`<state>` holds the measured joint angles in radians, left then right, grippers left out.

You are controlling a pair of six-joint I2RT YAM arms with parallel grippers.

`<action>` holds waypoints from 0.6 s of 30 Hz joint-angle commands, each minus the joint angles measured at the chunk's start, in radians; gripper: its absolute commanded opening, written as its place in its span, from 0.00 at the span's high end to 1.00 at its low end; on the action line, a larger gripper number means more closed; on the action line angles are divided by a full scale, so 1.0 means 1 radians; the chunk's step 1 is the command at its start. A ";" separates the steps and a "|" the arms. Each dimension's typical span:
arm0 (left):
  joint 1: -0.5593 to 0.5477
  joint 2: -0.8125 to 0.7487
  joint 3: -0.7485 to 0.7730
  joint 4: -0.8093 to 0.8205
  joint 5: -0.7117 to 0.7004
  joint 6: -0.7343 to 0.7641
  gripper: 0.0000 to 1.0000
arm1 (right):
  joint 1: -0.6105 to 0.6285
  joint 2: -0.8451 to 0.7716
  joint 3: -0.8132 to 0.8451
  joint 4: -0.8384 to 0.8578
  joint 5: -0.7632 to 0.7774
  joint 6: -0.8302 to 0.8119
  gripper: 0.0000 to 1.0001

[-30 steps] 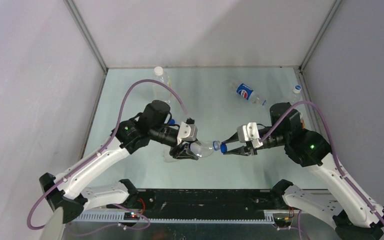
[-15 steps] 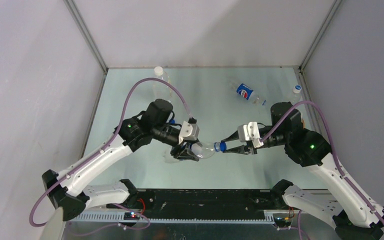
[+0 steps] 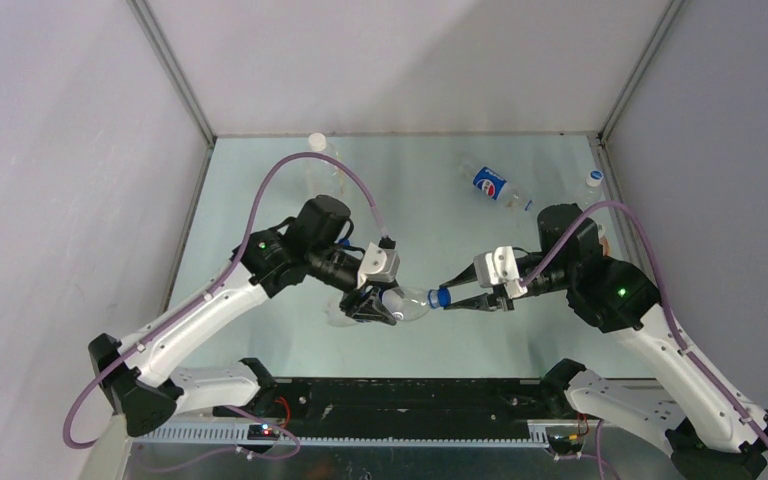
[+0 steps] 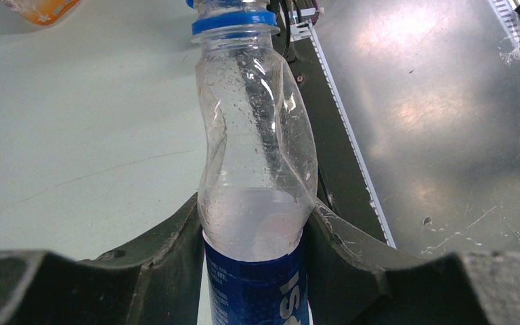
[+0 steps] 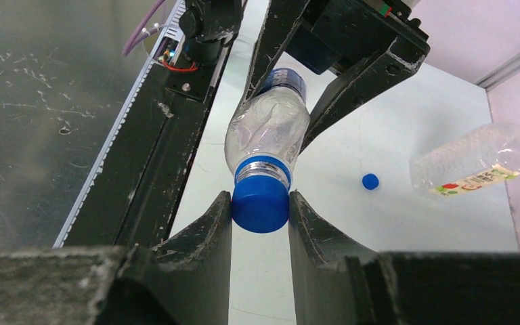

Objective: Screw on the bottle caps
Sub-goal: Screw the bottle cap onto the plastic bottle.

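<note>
My left gripper (image 3: 378, 304) is shut on a clear bottle with a blue label (image 3: 407, 301) and holds it lying level above the table, neck toward the right arm. In the left wrist view the fingers (image 4: 176, 237) clamp the bottle (image 4: 257, 162) at the label's top edge. A blue cap (image 3: 442, 296) sits on the bottle's neck. My right gripper (image 3: 448, 297) is shut on this cap; in the right wrist view both fingers press its sides (image 5: 261, 206). A second, loose blue cap (image 5: 370, 181) lies on the table beyond.
A blue-labelled bottle (image 3: 494, 186) lies at the back right. A white-capped bottle (image 3: 320, 158) stands back left, another (image 3: 590, 184) at the right edge. A bottle with a white cap (image 5: 474, 159) stands on the table. An orange-labelled bottle (image 4: 40, 8) is nearby.
The left arm has shifted slightly and the bottle with its cap has hardly moved. Both grippers keep their hold.
</note>
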<state>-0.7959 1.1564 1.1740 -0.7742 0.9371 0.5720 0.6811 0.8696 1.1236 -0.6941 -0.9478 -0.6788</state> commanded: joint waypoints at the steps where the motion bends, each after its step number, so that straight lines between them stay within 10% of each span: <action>1: 0.000 0.000 0.050 -0.008 0.064 0.040 1.00 | 0.009 0.009 0.001 0.018 -0.015 -0.024 1.00; 18: -0.002 -0.007 0.027 0.113 0.069 -0.072 1.00 | 0.043 0.023 0.001 -0.013 0.004 -0.056 1.00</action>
<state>-0.7959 1.1587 1.1748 -0.7765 0.9470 0.5453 0.7097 0.8772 1.1236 -0.6956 -0.9463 -0.7139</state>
